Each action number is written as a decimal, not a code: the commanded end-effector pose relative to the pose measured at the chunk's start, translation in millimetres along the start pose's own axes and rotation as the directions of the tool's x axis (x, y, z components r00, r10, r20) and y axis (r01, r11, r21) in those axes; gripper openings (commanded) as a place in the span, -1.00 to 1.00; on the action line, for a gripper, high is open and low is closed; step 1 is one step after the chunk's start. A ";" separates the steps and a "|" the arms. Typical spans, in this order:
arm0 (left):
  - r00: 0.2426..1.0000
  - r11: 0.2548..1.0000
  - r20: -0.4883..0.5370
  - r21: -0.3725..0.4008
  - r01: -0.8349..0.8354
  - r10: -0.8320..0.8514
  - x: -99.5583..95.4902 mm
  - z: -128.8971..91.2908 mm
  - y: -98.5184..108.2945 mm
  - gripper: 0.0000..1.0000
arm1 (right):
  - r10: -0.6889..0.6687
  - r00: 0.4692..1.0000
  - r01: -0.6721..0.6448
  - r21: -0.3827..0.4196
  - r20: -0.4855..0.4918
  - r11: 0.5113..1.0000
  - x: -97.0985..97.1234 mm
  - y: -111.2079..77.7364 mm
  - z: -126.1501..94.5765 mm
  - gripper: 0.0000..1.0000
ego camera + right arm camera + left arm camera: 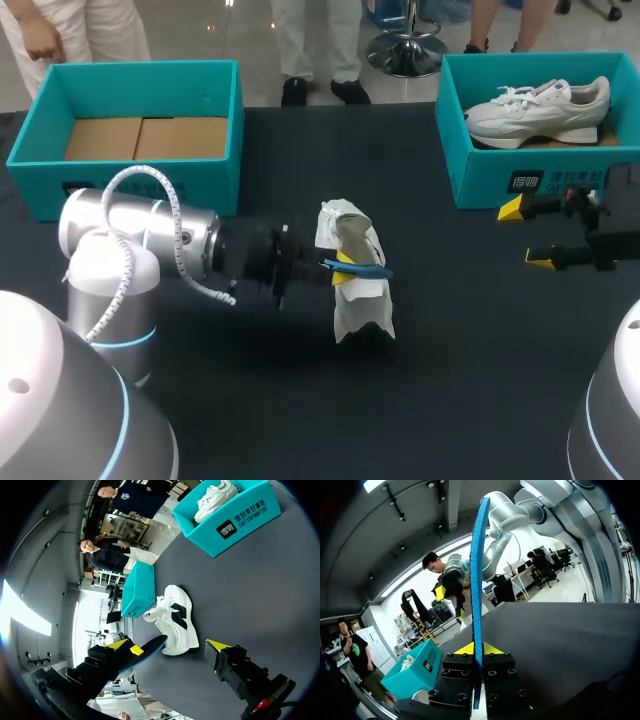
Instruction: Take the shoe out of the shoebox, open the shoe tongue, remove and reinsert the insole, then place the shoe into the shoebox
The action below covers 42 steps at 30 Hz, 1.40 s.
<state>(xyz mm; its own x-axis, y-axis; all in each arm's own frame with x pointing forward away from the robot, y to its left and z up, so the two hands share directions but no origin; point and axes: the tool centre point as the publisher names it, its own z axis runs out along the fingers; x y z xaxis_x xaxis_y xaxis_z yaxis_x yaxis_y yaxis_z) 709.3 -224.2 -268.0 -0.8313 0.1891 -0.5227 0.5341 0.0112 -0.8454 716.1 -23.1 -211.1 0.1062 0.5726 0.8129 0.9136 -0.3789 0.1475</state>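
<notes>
Where the left arm comes in to the middle of the dark, matte table (460,380), the left gripper (345,268) is clamped on a thin blue insole (372,270). In the left wrist view the insole shows edge-on as a slim curved strip, with both yellow tips pressed against its faces. It is held in the air above the white shoe (360,305), which stands on the table between two teal cardboard boxes, outside both. The left shoebox (35,180) shows a plain brown cardboard floor. The right shoebox (480,170) holds a second white lace-up shoe (540,112). The right gripper (526,235) sits near the right shoebox, fingers spread wide, gripping nothing.
</notes>
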 end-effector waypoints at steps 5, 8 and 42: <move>1.000 1.000 0.027 -0.009 0.006 -0.006 0.2 2.0 13.4 -1.00 | 0.002 1.000 -0.002 -0.001 0.006 1.000 0.5 -1.3 0.4 1.00; 0.999 1.000 0.031 -0.020 0.009 -0.009 -0.7 1.9 18.6 -1.00 | 0.002 1.000 -0.002 -0.001 0.006 1.000 0.5 -1.3 0.4 1.00; 0.999 0.999 0.049 -0.047 0.019 -0.017 0.5 4.3 29.7 -1.00 | 0.002 1.000 -0.002 -0.001 0.006 1.000 0.5 -1.3 0.4 1.00</move>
<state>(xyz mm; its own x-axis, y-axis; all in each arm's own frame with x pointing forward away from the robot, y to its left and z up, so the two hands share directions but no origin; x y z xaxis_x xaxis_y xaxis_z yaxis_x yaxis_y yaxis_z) 725.2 -227.2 -293.8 -0.8467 0.1418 -0.5128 0.5243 0.0584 -0.8495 716.3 -22.8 -211.3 0.1063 0.5726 0.8129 0.9135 -0.3792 0.1476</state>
